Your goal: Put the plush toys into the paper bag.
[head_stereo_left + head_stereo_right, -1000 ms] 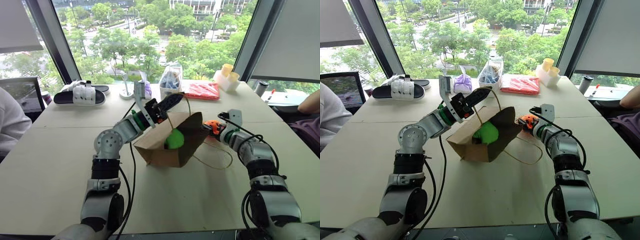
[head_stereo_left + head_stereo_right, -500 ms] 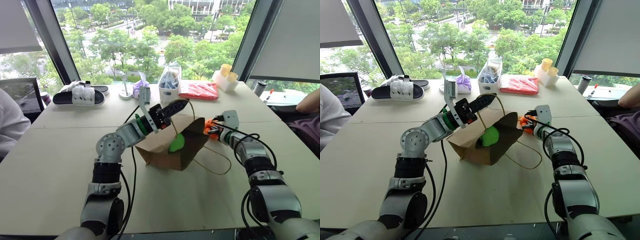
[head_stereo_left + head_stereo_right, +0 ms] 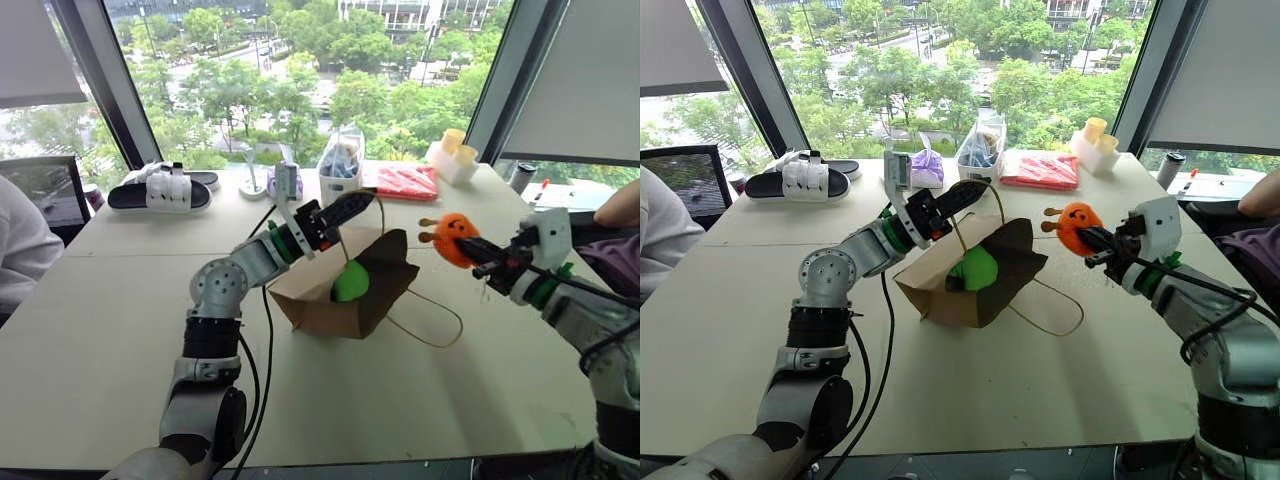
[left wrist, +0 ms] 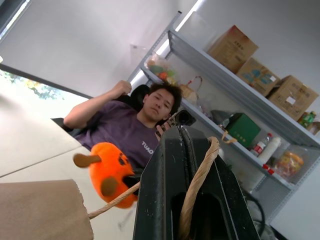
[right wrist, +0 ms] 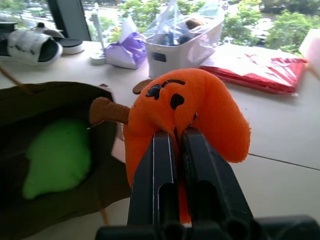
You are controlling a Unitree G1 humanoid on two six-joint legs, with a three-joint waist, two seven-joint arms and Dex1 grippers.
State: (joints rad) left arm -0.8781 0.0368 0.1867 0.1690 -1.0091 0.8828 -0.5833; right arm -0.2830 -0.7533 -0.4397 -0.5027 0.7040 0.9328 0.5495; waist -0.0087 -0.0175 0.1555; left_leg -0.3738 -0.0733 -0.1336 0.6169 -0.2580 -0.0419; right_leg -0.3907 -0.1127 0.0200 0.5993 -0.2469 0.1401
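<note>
On the bench [image 3: 120, 330] in front of me, the paper bag [image 3: 330, 295] lies on its side with its mouth turned to the right. My left tool [image 3: 345, 208] is closed tight on one twine handle [image 4: 197, 175] and lifts the top edge of the bag, so the mouth gapes. The green plush toy [image 3: 350, 281] sits inside the bag, just within the mouth. My right tool [image 3: 478, 252] is up in the air to the right of the bag, well apart from it. Its two fingers [image 5: 165, 170] are pinched narrow on the orange plush toy [image 3: 452, 234], which has a dark face and hangs above the bench. The bag's other handle [image 3: 440, 325] lies loose on the bench near the mouth. Far across the bench I see a clear plastic bag [image 3: 342, 155], a red packet [image 3: 405, 181] and a purple bundle [image 3: 927, 167]. A person [image 4: 131, 127] sits at the right side.
</note>
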